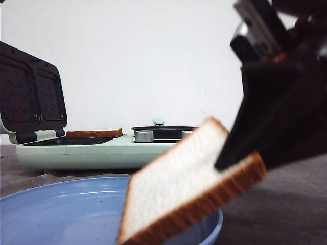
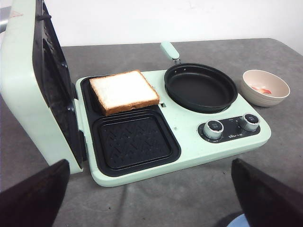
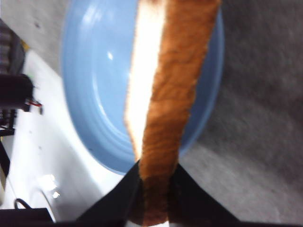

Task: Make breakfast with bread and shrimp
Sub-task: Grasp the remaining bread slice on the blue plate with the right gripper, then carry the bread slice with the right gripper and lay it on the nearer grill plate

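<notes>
Fingers of the black right gripper [image 3: 154,189] pinch a square white bread slice with golden-brown crust [image 1: 189,186], tilted above the round blue plate [image 1: 61,214]. At ten o'clock from it in the front view sits the mint-green breakfast maker [image 2: 189,151], a second crusted bread slice [image 2: 124,91] lying on its grill plate. The left gripper [image 2: 151,198] is spread, holding nothing. Orange-pink shrimp [image 2: 262,89] rest in the cream bowl [image 2: 265,97].

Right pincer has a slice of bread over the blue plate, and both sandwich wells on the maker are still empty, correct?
Not quite. The right pincer does hold bread over the blue plate, but the left wrist view shows a slice already in one well of the maker; only the other well is empty.
</notes>
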Controlling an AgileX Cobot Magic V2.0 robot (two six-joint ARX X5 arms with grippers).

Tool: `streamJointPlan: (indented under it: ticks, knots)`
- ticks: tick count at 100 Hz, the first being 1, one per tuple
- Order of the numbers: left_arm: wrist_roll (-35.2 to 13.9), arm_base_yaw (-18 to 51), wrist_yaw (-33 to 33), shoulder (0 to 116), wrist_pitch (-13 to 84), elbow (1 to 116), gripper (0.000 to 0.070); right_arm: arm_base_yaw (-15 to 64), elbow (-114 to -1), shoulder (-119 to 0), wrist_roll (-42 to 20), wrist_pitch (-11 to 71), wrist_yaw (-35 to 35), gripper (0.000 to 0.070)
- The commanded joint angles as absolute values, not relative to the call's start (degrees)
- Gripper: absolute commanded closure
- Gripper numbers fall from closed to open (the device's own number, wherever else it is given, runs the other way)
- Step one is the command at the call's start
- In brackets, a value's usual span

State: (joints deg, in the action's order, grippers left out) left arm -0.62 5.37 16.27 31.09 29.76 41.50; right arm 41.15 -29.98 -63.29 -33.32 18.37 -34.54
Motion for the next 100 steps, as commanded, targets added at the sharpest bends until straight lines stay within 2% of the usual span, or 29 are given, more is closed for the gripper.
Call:
streamJointPlan:
  ticks: [1, 20, 29, 56, 100]
  knots:
    - [-0.71, 5.26, 16.08, 31.24, 29.15, 41.8, 0.0, 41.6, -30.87, -62.17, -35.05, 16.56, -34.48, 0.0695]
    - [-0.71, 5.26, 16.08, 31.24, 29.12, 41.8, 0.0, 41.58, -31.24, -58.72, -41.67, 9.87, -34.72, 0.0695]
    - [-0.71, 5.26, 16.08, 31.24, 29.08, 41.8, 0.0, 41.47, -33.01, -58.72, -42.94, 9.02, -35.16, 0.0695]
    - [-0.69, 5.26, 14.96, 31.22, 28.64, 41.8, 0.0, 40.1, -42.37, -61.95, -42.59, 9.26, -37.01, 0.0696]
    - [-0.12, 5.26, 11.2, 29.26, 27.0, 41.8, 0.0, 36.73, -63.31, -80.14, -36.42, 12.64, -41.04, 0.0696]
